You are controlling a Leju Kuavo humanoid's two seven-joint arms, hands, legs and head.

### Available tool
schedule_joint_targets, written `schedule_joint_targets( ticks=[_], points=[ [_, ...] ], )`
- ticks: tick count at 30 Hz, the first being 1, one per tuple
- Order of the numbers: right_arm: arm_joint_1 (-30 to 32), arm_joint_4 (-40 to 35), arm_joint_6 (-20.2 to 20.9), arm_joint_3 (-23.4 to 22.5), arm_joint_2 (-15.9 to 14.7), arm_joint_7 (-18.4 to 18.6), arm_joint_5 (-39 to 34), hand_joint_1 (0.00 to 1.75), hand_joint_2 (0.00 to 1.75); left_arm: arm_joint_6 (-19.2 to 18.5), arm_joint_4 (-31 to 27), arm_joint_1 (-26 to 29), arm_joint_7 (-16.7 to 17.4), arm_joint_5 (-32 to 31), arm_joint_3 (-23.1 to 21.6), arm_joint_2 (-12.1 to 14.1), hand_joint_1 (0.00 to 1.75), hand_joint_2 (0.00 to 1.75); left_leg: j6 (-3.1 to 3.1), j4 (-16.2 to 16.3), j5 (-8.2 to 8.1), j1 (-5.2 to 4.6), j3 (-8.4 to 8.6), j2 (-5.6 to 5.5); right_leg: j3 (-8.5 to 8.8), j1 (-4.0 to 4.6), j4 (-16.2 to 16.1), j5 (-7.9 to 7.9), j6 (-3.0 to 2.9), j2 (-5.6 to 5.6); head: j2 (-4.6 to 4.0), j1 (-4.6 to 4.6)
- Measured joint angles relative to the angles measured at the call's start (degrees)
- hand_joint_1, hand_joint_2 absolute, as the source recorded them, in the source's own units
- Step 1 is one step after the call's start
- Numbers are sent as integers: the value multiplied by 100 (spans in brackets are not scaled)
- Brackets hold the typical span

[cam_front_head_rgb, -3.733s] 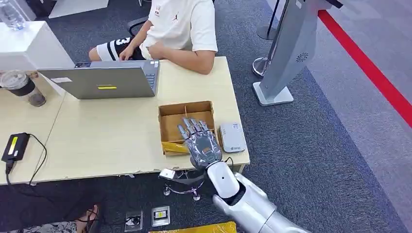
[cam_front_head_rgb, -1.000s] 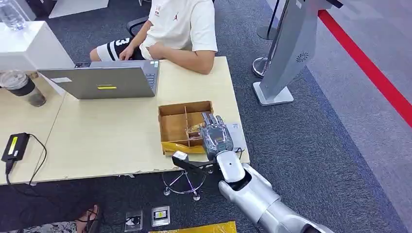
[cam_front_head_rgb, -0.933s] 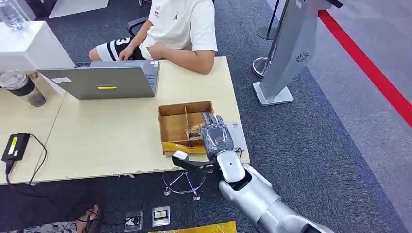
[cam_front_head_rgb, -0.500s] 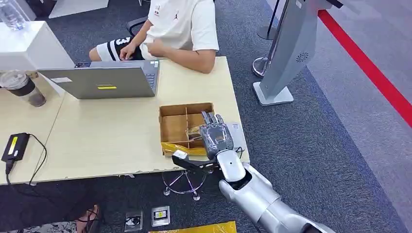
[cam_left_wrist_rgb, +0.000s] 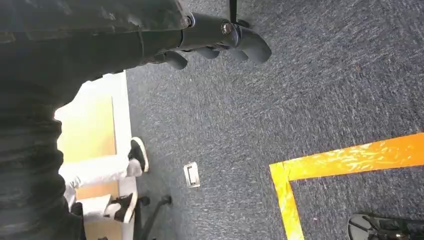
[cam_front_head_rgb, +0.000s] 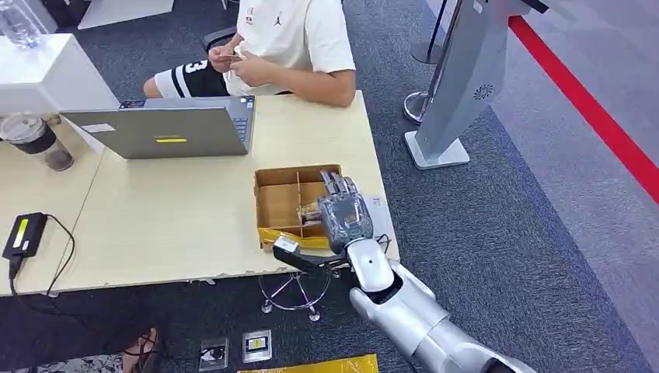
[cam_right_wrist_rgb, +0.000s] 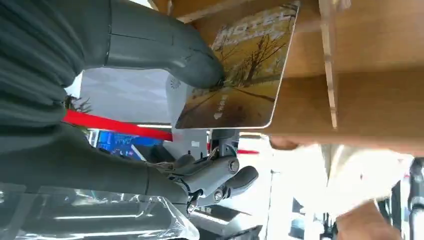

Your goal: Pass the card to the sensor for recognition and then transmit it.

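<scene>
My right hand (cam_front_head_rgb: 343,214) hovers over the right side of the divided cardboard box (cam_front_head_rgb: 278,199), palm down. It pinches a card (cam_right_wrist_rgb: 240,75) with a yellow tree picture and the word HOTEL under its thumb (cam_right_wrist_rgb: 165,50); one edge of the card (cam_front_head_rgb: 310,208) peeks out left of the hand. The white sensor (cam_front_head_rgb: 380,213) lies on the table just right of the box, partly hidden by the hand. My left hand (cam_left_wrist_rgb: 220,44) hangs over the carpet, fingers loosely apart, holding nothing.
A person (cam_front_head_rgb: 291,39) sits at the table's (cam_front_head_rgb: 171,225) far side holding a small thing, behind an open laptop (cam_front_head_rgb: 163,128). A cup (cam_front_head_rgb: 35,140) and a black device (cam_front_head_rgb: 23,233) lie far left. A grey kiosk stand (cam_front_head_rgb: 458,85) stands right of the table.
My right hand has moved from the box's front to its right side, holding the card. The person brought both hands together, up from the lap.
</scene>
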Motion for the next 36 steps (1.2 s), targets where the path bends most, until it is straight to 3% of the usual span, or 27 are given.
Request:
schedule_joint_targets(
  ticks=[3, 6, 8, 10, 15, 20, 28, 32, 36],
  points=[
    [134, -536, -815, -172, -55, -17, -142, 175, 175, 6, 0, 6, 0, 0, 0, 0, 0, 175, 0, 1, 0, 0, 1, 0, 0, 0, 0, 0, 0, -1, 0, 0],
    [318, -1419, -1661, -372, -114, -361, -521, 175, 175, 59, 0, 21, 0, 4, 0, -2, 0, 175, 0, 1, -1, 0, 0, 3, -1, 0, 0, 0, 0, 3, 0, 2],
    [494, -2127, -2116, -478, -88, -1135, -719, 175, 175, 118, 0, 21, 22, 31, 0, -11, 0, 175, -1, 0, -2, 0, 1, 4, 0, 0, 0, -1, -1, 2, 0, 2],
    [682, -2679, -2182, -494, 26, -1665, -813, 175, 175, 153, 0, 21, 48, 42, 0, -20, 0, 175, -1, -1, -2, 1, 1, 7, -3, 1, 0, -2, -2, 3, 0, -2],
    [754, -3431, -2036, -535, 101, -1724, -936, 175, 175, 179, 0, 21, 81, 42, 0, -46, 0, 175, -4, -4, 0, 4, 0, 10, 0, 4, 0, 0, -3, 3, 0, 0],
    [196, -3352, -1485, -321, 247, -1510, -587, 175, 175, 94, 0, 2, 52, -103, 0, -61, 0, 175, -6, -4, 10, 4, 0, 18, 0, 4, 1, 9, -4, 7, 0, 0],
    [-764, -1817, -1076, -67, 663, -929, 53, 175, 175, -72, 0, -19, -72, -269, -17, -70, 0, 175, -11, -3, 14, 8, -15, -5, -10, 9, 8, 9, -5, -8, 0, 2],
    [-1446, -467, -582, 139, 933, -482, 871, 175, 175, -170, 0, -41, -135, -373, -37, -70, 0, 175, -11, -2, 14, 8, -14, -5, -11, 9, 8, 8, -6, -7, 0, -2],
    [-1722, 327, -165, 389, 1025, -70, 1532, 175, 175, -251, 0, -40, -280, -483, -118, -72, 0, 175, -11, -2, 14, 8, -19, -15, -12, 10, 8, 6, -7, -18, 0, 0]
  ],
)
